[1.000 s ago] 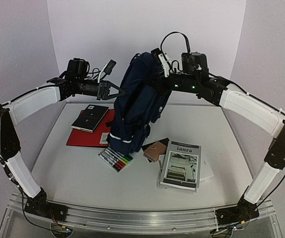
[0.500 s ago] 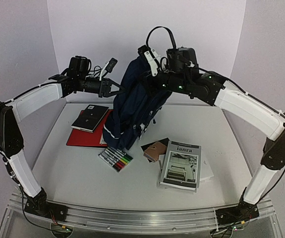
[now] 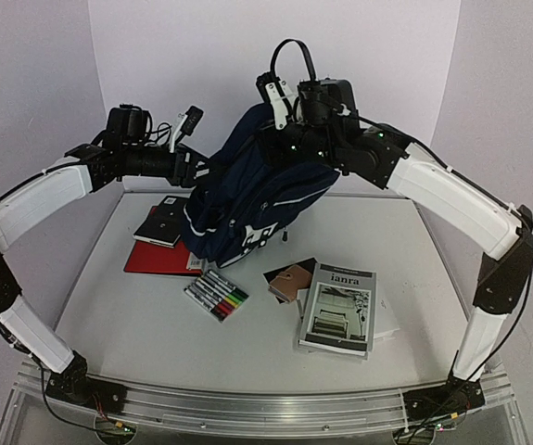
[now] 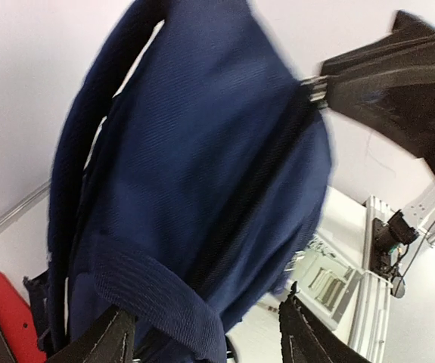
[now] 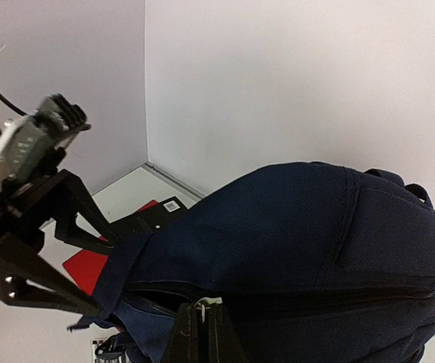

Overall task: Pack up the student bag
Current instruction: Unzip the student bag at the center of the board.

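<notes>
The student bag (image 3: 247, 204) is a large navy backpack, tilted to the right and hanging off the table at its top end. My right gripper (image 3: 280, 139) holds it from above. In the right wrist view that gripper (image 5: 202, 333) is shut on the small pale zipper pull (image 5: 207, 305) of the bag (image 5: 293, 234). My left gripper (image 3: 203, 174) is at the bag's left side. In the left wrist view this gripper (image 4: 209, 336) is open, and a fold of the blue fabric (image 4: 164, 295) lies loose between its spread fingers.
Under and left of the bag lie a red folder (image 3: 155, 258) and a black notebook (image 3: 167, 221). A pack of markers (image 3: 217, 297) sits in front of the bag. A small brown case (image 3: 289, 278) and a grey book (image 3: 340, 308) lie to the right.
The left gripper has moved a little leftward, with a fold of the fabric now between its open fingers. The right arm has swung left with the bag, which now leans over much further to the right.
</notes>
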